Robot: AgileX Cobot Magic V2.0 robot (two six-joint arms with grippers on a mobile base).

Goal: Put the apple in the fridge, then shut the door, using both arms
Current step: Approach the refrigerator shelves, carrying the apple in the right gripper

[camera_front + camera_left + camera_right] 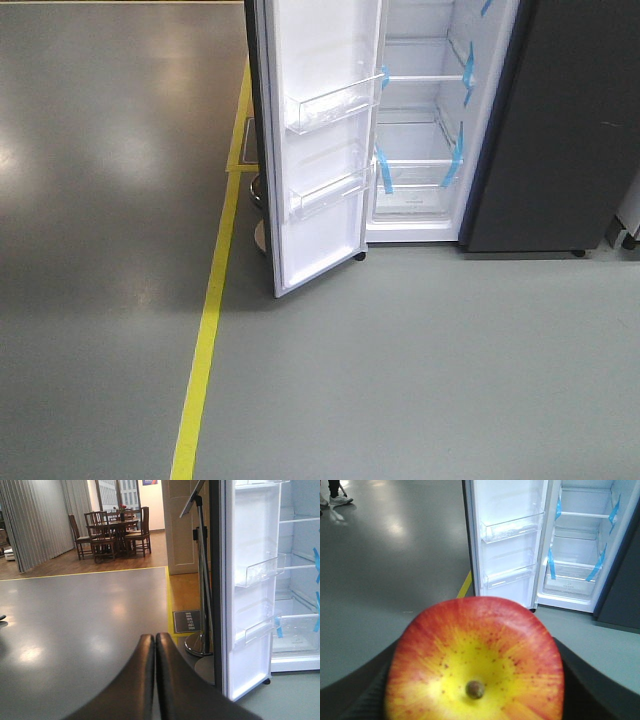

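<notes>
Apple (475,665) sits clamped in my right fingers (600,690), well short of the open fridge (420,130); left fingers (145,680) pressed together, empty. I'd drive in square to a shelf (412,172), clear of the door (320,150)

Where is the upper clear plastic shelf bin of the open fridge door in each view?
Exterior front view: the upper clear plastic shelf bin sits upper centre, on the white-lined door.
Left wrist view: the bin, right of centre, upper half.
Right wrist view: the bin, top centre.
Shared landmark: blue tape strips inside the fridge, right of it.
</notes>
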